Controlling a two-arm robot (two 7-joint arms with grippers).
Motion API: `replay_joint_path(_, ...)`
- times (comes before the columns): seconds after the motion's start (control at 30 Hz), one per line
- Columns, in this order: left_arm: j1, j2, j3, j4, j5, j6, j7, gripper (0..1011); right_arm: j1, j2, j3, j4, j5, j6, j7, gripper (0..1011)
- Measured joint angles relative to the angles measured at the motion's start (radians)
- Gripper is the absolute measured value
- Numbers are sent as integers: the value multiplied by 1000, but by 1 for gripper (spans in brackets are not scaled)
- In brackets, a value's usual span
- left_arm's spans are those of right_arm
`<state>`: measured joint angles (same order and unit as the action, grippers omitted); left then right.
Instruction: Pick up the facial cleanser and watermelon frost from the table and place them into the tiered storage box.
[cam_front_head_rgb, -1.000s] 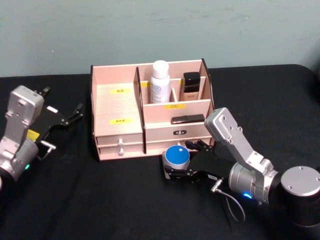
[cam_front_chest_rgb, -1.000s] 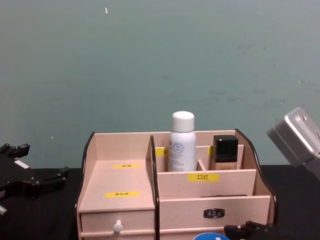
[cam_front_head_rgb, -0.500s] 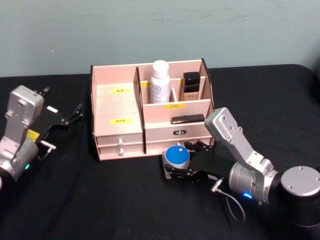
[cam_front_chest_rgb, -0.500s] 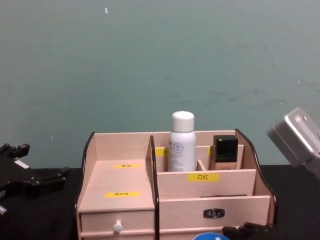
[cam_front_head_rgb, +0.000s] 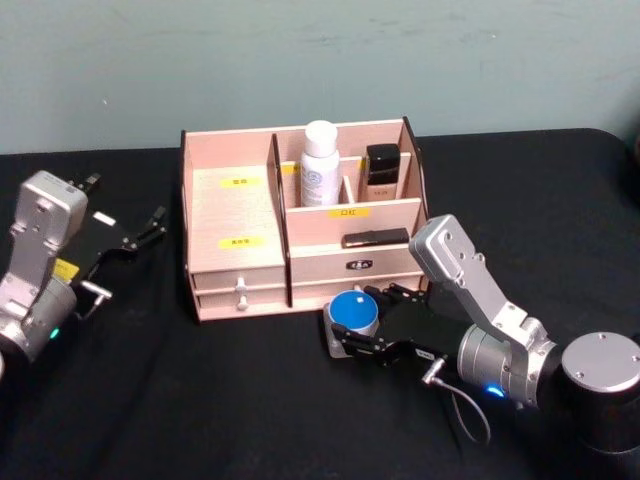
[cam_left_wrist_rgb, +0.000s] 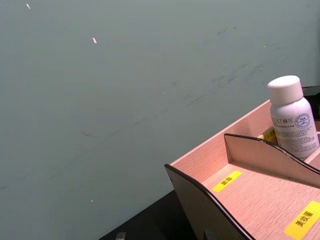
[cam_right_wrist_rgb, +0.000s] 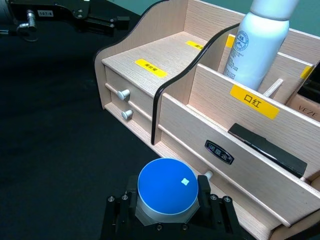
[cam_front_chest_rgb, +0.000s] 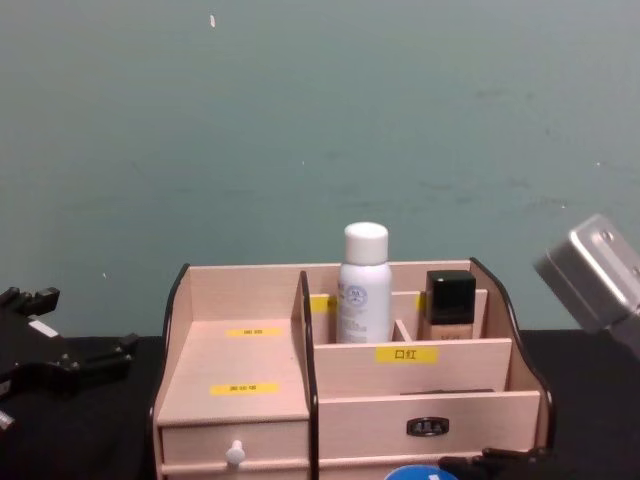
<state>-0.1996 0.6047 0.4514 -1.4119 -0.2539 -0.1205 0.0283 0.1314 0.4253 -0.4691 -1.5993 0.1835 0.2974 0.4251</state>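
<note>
Blue-lidded watermelon frost (cam_front_head_rgb: 355, 311), white facial cleanser (cam_front_head_rgb: 320, 165), pale wooden tiered storage box (cam_front_head_rgb: 232, 215)

A plain teal-green wall (cam_front_head_rgb: 320, 60), faintly scuffed and flecked with white, rises directly behind the matte black table (cam_front_head_rgb: 200, 400).

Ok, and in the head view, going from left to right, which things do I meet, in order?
Left gripper → drawer knobs of the tiered storage box → facial cleanser → black-capped beige bottle → right arm's round grey joint. Left out: the watermelon frost, held in the right gripper in front of the box, overlapping both bottles.
</note>
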Motion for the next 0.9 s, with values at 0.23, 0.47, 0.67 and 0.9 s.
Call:
replay_joint_path(0.23, 0, 0, 0, 0, 0, 0, 0, 1010, 0, 0, 0, 0, 0, 0, 0, 723)
replay_joint_path(0.47, 0, 0, 0, 0, 0, 0, 0, 1010, -2, 1, 2, 2, 5, -9, 4, 722)
replay_joint_path(0.67, 0, 0, 0, 0, 0, 0, 0, 1010, -1, 8, 6, -16, 14, -14, 12, 722)
replay_joint_path(0.9, 0, 0, 0, 0, 0, 0, 0, 1009, 9, 24, 2, -70, 25, 1, 26, 722)
